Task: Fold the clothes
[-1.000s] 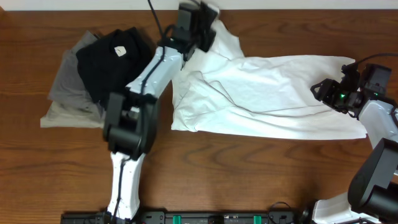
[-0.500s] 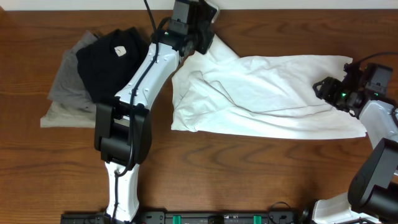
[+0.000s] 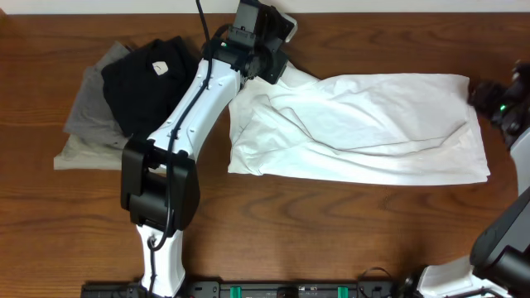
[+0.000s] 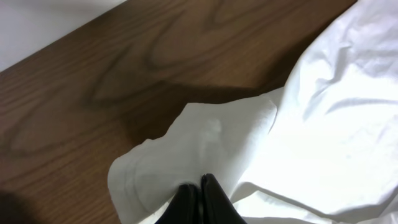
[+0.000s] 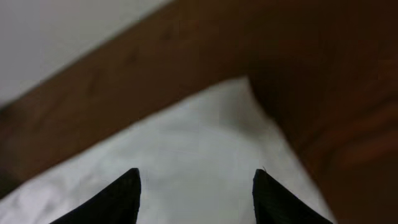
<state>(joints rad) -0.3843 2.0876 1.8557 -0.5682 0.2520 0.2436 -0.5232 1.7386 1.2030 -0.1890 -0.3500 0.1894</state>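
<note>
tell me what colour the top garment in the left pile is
The top garment is black; the overhead view shows it best.

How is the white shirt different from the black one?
The white T-shirt lies spread out and wrinkled; the black garment is folded small. The white T-shirt rests straight on the table; the black garment sits on grey clothes. Both share one table.

A dark brown wooden table top (image 3: 331, 240) with swirling darker grain fills nearly the whole view, lit evenly from above so that shadows on it fall soft, and beyond its far edge runs a plain white strip (image 3: 99, 7), wall or floor, which cannot be told.
</note>
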